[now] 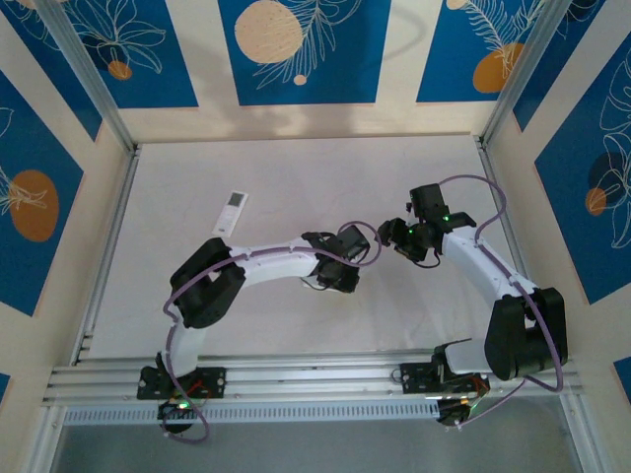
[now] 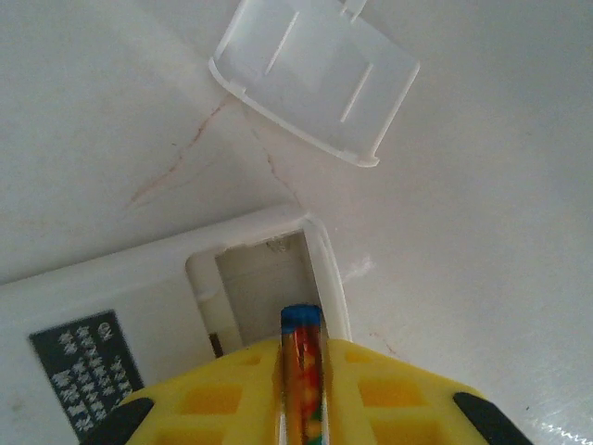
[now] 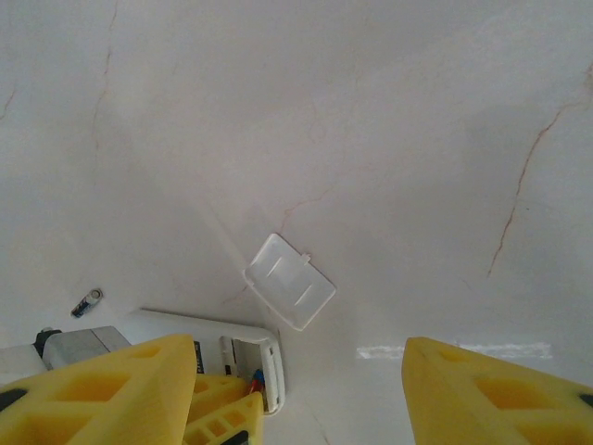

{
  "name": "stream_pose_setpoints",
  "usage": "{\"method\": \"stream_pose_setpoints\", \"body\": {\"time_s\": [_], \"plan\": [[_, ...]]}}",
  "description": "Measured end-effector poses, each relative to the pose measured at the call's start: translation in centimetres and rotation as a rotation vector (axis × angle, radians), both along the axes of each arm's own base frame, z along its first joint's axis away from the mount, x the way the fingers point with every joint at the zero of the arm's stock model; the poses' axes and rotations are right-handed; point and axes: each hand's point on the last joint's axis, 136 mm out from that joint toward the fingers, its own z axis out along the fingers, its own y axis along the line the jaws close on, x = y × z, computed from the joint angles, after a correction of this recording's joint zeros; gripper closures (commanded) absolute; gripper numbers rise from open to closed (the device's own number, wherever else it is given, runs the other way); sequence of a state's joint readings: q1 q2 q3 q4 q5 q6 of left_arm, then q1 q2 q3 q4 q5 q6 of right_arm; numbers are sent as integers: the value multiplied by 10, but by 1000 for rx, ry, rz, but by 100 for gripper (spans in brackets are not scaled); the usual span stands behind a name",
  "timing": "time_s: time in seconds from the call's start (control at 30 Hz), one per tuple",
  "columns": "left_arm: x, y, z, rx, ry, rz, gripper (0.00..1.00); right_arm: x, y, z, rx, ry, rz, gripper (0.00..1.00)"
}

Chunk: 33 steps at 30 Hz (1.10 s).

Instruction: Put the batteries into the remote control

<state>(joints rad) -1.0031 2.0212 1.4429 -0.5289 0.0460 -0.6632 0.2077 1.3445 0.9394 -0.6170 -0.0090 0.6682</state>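
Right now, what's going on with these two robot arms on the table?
The left gripper is pinching a battery and holding it at the open compartment of a white remote that lies back side up. No battery is seated in the part of the compartment that shows. The remote's cover lies loose on the table just beyond it. The right gripper hovers open nearby, holding nothing.

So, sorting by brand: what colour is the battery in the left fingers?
The battery looks orange-red with a blue end; left wrist view shows it best.
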Motion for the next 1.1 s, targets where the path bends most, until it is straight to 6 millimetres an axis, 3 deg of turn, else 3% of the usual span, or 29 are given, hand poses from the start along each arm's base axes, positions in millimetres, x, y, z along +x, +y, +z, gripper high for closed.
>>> {"method": "stream_pose_setpoints", "body": {"time_s": [0.37,0.5,0.63,0.7,0.77,0.87,0.97,1.1], "plan": [[16,2,10,-79,-37,73,71,-1,0,0,2,2,1,39],[30,18,44,-134,-102,118,67,-13,9,3,9,0,18,39],[65,49,85,-198,-186,204,64,-47,43,1,16,19,110,40],[82,65,90,-198,-205,237,64,-65,62,-6,7,52,168,43],[93,80,84,-171,-207,253,63,-83,77,-17,-20,106,213,47],[91,90,61,-99,-170,221,63,-101,85,-38,-92,190,242,50],[79,90,36,-46,-105,159,64,-103,86,-55,-151,260,229,55],[65,94,11,-1,-38,111,64,-95,94,-60,-172,282,223,60]]}}
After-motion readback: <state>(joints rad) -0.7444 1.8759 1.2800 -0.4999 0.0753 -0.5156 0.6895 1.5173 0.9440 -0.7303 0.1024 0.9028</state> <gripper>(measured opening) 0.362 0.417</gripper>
